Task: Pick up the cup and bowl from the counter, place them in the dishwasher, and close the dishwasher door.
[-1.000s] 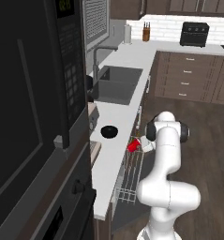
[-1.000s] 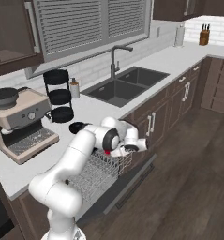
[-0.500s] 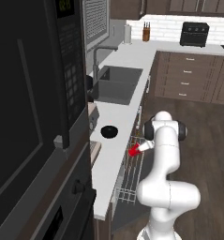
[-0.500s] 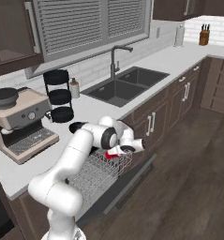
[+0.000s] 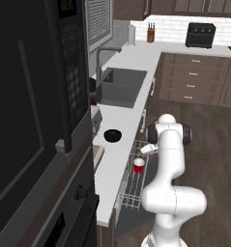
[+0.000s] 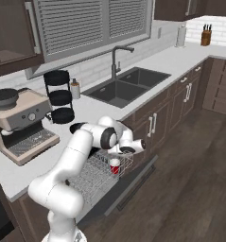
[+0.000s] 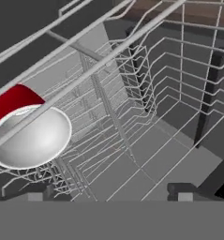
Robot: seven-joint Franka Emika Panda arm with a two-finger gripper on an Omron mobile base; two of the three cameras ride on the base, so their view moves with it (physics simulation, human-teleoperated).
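Observation:
The red cup (image 5: pixel 138 166) (image 6: pixel 115 166) stands mouth up in the dishwasher's pulled-out white wire rack (image 5: pixel 135 190) (image 6: pixel 91 176). In the hand view the cup (image 7: pixel 29 133) lies to the left behind a rack wire, apart from the fingers. My gripper (image 5: pixel 147 149) (image 6: pixel 132 147) (image 7: pixel 108 193) hangs just above the rack, open, with nothing between its fingertips. The black bowl (image 5: pixel 112 135) (image 6: pixel 77 127) sits on the light-grey counter (image 5: pixel 118 159) beside the rack, partly hidden by my arm in the right base view. The dark dishwasher door (image 6: pixel 133 179) lies dropped open below the rack.
A sink basin (image 5: pixel 120 87) (image 6: pixel 125 87) with a tall faucet (image 6: pixel 116 60) lies further along the counter. A coffee machine (image 6: pixel 20 123) and a black tiered stand (image 6: pixel 60 97) are on the counter behind the bowl. The black wall oven (image 5: pixel 35 120) stands at the left. Wood floor (image 6: pixel 190 179) is open to the right.
The gripper has gone from shut on the cup to open. The cup has dropped from the fingers into the wire rack. The arm has hardly moved.

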